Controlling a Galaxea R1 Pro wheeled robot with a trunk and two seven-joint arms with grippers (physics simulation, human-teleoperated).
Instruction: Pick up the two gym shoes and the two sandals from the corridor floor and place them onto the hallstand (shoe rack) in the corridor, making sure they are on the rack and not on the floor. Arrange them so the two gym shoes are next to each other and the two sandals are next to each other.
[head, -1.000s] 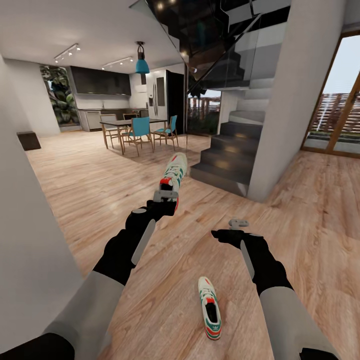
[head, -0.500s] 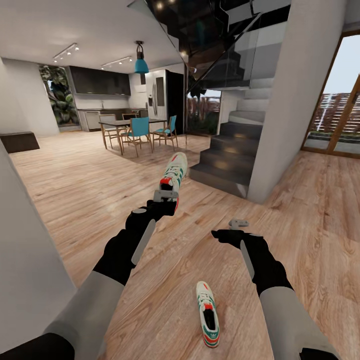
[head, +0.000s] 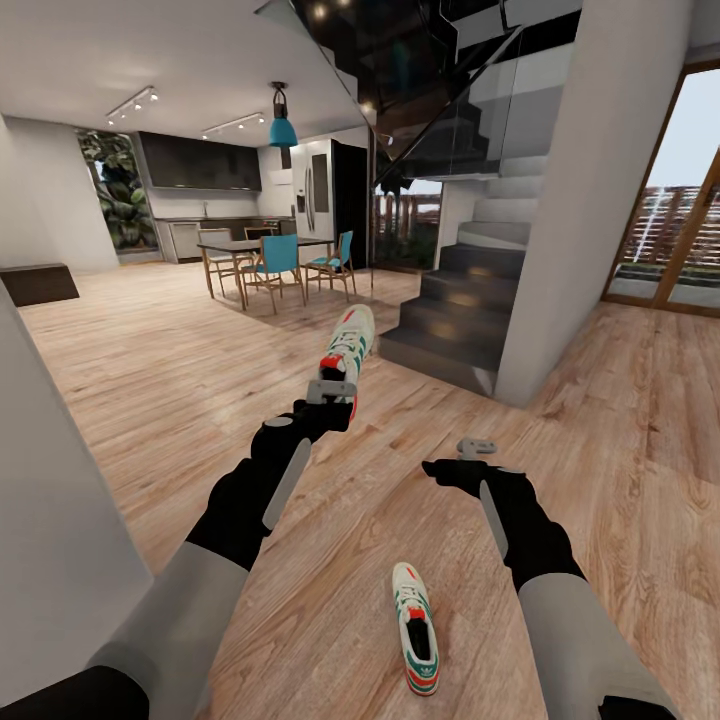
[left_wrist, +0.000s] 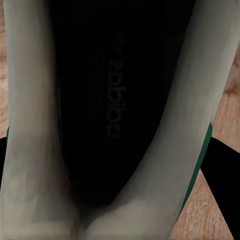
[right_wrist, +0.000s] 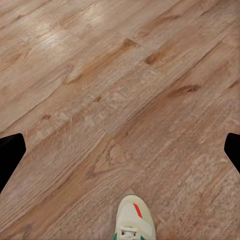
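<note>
Below my arms spread the warm brown wood-plank corridor floor (head: 170, 400) with visible grain. Directly on it lay one white low sneaker with green stripes and red-orange accents (head: 416, 628), lying flat on its sole.

We see bare corridor floor (head: 180, 400) stretching far ahead of both arms, with wide room for a gripper to pass between the white wall (head: 50, 480) at near left and the white pillar (head: 580, 200) at far right. The dark staircase (head: 450, 310) blocks the far middle, just left of that pillar. A dining table (head: 250, 245) with teal chairs (head: 282, 258) stands well off at far left. The raised gym shoe (head: 348, 350) held by the left gripper (head: 332, 392) takes the space ahead of that arm. Another gym shoe on the floor (head: 415, 628) lies near, beneath and between the arms; the spread right gripper (head: 477, 446) has bare planks (right_wrist: 120, 100) below it.
</note>
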